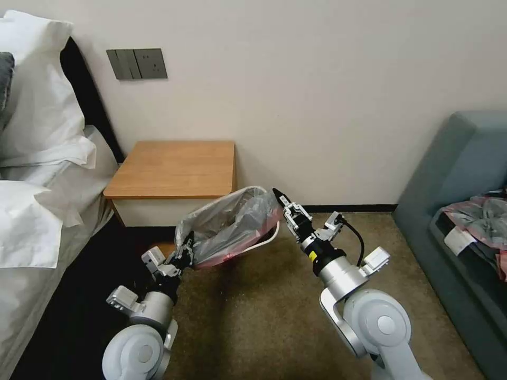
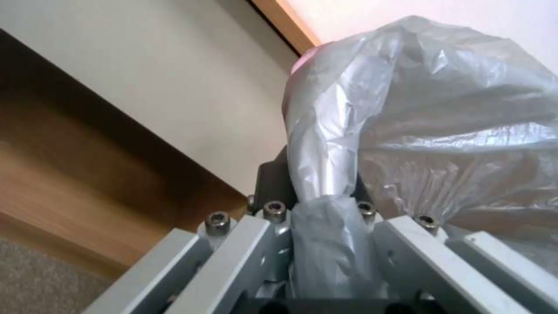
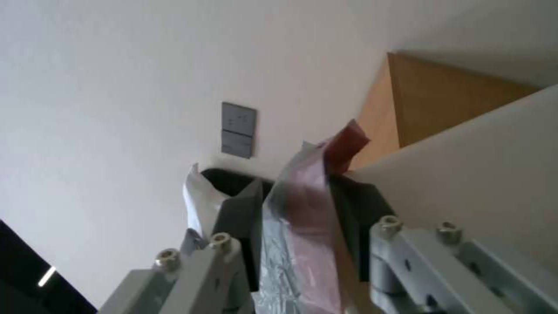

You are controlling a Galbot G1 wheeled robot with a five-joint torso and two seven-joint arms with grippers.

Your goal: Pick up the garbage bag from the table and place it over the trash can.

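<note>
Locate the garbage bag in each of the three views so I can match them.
Head view: the bag hangs stretched between the left end effector and the right end effector, over the bin.
Left wrist view: the bag billows from a twist pinched between the fingers.
Right wrist view: the bag's pink rim is clamped between the fingers.
Shared landmark: the table.

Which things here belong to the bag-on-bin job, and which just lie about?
Job: garbage bag, trash can, table, left gripper, right gripper, both shut on the bag.
Lying about: pillows, sofa, pink-and-grey bundle, wall switches.
</note>
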